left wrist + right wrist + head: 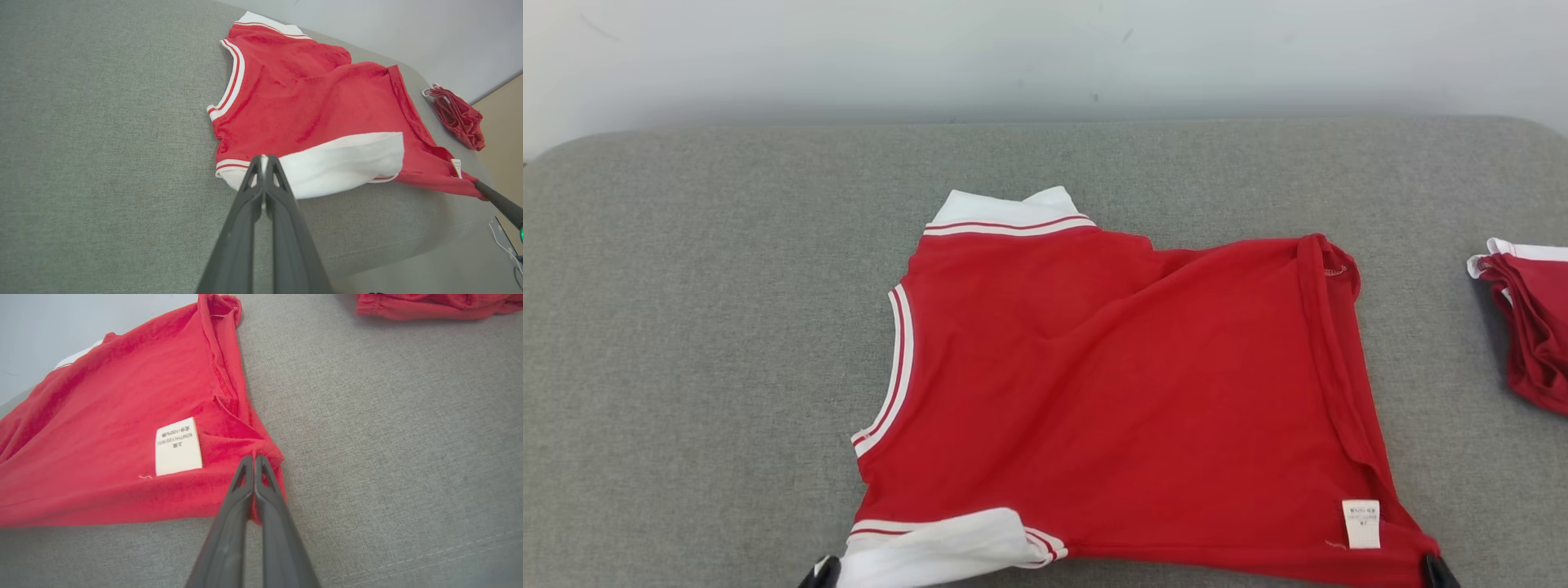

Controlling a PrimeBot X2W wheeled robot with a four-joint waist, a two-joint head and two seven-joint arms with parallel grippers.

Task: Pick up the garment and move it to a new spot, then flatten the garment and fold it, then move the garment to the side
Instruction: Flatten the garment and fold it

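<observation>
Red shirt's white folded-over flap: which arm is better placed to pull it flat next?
Left, probably. The left end effector is shut on the white flap; the right end effector pinches the opposite red corner beside the care label.

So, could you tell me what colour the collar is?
The collar is white with red stripes, best in head view.

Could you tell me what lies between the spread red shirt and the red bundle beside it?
Nothing: in the head view, bare grey fabric cushion separates the red white-trimmed shirt from the crumpled red bundle.
</observation>
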